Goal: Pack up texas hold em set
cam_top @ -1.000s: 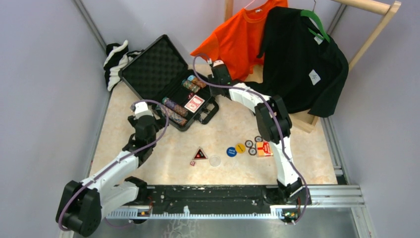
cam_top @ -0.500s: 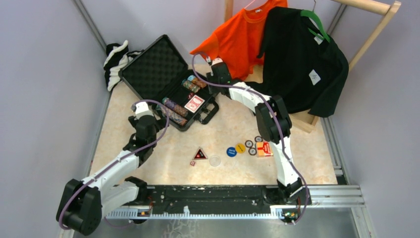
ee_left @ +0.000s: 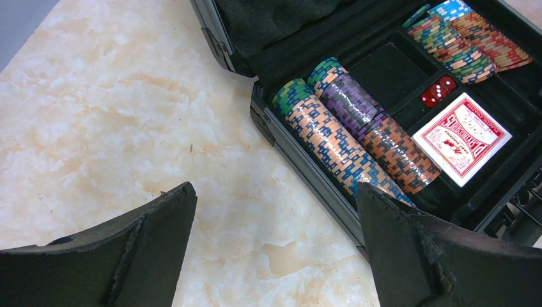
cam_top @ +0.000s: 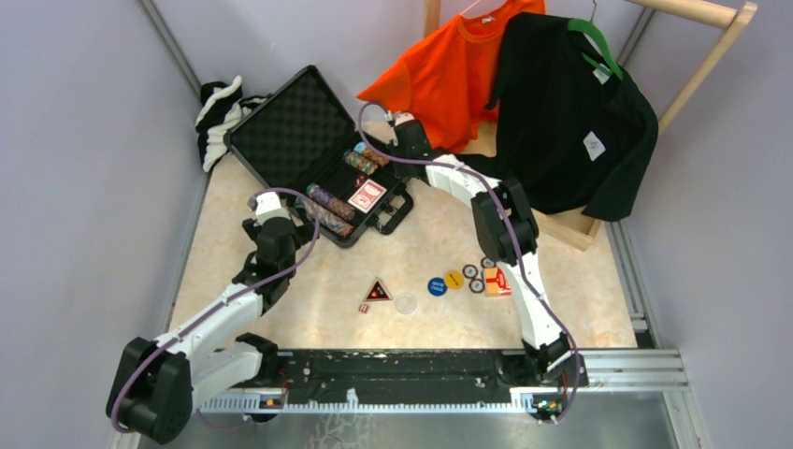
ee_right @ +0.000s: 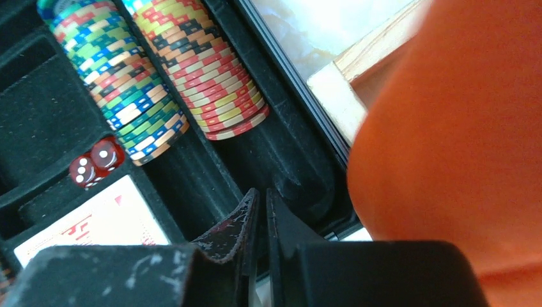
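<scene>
Top external view: the blue disc (cam_top: 437, 286), loose card deck (cam_top: 498, 281) and triangle (cam_top: 377, 291) lay lower centre, well below the briefcase (cam_top: 290, 122). Your right gripper (ee_right: 261, 198), pinched narrow on nothing at the case's upper-right corner, belonged to the arm reaching farther back. Your left gripper (ee_left: 275, 192) gaped wide.

Orange shirt (cam_top: 439, 77), black shirt (cam_top: 561, 117) hang on wooden rack (cam_top: 697, 11); striped cloth (cam_top: 218, 114) far-left corner.

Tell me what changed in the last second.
The right arm swung its elbow left and the right gripper edged left over the briefcase far corner; its jaws stand shut on nothing. The left gripper, open by the chips, and the discs and triangle on the table stayed put.
</scene>
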`<state>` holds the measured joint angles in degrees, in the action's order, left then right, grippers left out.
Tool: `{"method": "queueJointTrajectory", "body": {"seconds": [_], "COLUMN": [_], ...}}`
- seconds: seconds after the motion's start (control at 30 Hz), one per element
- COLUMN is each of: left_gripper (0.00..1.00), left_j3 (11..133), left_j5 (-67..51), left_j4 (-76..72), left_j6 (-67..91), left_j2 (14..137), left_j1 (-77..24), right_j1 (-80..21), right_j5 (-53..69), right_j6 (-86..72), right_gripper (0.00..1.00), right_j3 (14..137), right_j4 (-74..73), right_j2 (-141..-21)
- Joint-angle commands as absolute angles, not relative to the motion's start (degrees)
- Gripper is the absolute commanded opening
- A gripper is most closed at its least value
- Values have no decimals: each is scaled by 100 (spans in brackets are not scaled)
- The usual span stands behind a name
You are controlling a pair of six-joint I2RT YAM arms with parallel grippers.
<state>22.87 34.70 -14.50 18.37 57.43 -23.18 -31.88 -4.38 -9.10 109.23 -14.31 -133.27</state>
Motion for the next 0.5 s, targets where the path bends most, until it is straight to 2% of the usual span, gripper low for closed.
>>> {"method": "queueJointTrajectory", "body": {"seconds": [0.0, 0.1, 0.47], "left_gripper": [100, 100, 100], "left_j3": [2287, 2293, 2279], "left_j5": [3441, 3443, 3203], "left_j4": [-1460, -1459, -1489], "left_j6": [1853, 1867, 2008], "left_j2": [5730, 5724, 5754], "left_j1": [-2354, -2353, -2355], "right_j1": [-3217, -3228, -3226], "right_j5": [-460, -653, -976], "right_j6": [-811, -737, -563], "right_gripper": [6, 0, 0], "right_j3": [11402, 11500, 11716], "right_j4": [-1591, -1814, -2739], "right_j2": [-13591, -13642, -13572]}}
